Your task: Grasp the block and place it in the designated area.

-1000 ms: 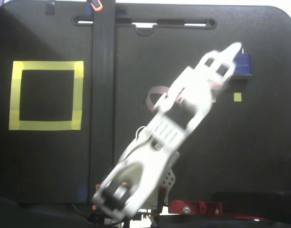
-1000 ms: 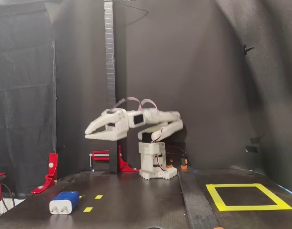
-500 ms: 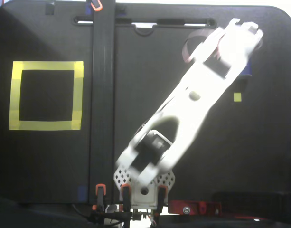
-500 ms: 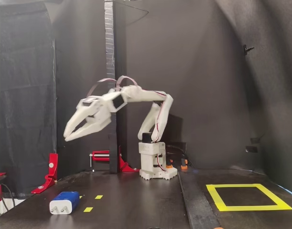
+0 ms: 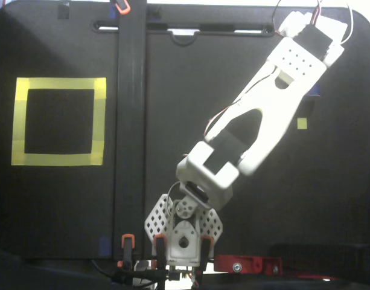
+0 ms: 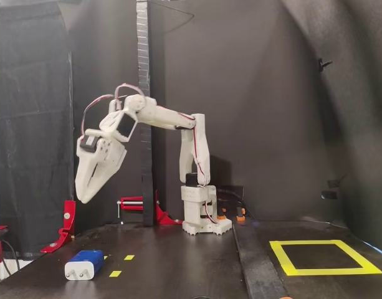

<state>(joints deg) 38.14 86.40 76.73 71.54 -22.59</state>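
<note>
The block (image 6: 85, 264) lies on its side on the black table at the front left of a fixed view, dark blue with a white pronged end facing the camera. My gripper (image 6: 85, 198) hangs well above it, pointing steeply down, shut, with nothing between the fingers. Seen from above, the outstretched arm (image 5: 275, 103) reaches to the far right corner and covers the block almost entirely. The designated area (image 5: 58, 83), a large square of yellow tape (image 6: 331, 271), lies on the other side of the table and holds nothing.
A black upright post (image 6: 144, 93) stands behind the arm's base (image 6: 200, 219), and its beam (image 5: 131, 121) runs between the two table halves. Small yellow markers (image 6: 115, 273) (image 5: 302, 123) lie near the block. Red clamps (image 6: 66, 225) (image 5: 245, 264) sit at the table's edges.
The arm has stretched out toward the block's corner. The gripper sank a little, swung from level to pointing down above the block, and stayed shut. The block has not moved.
</note>
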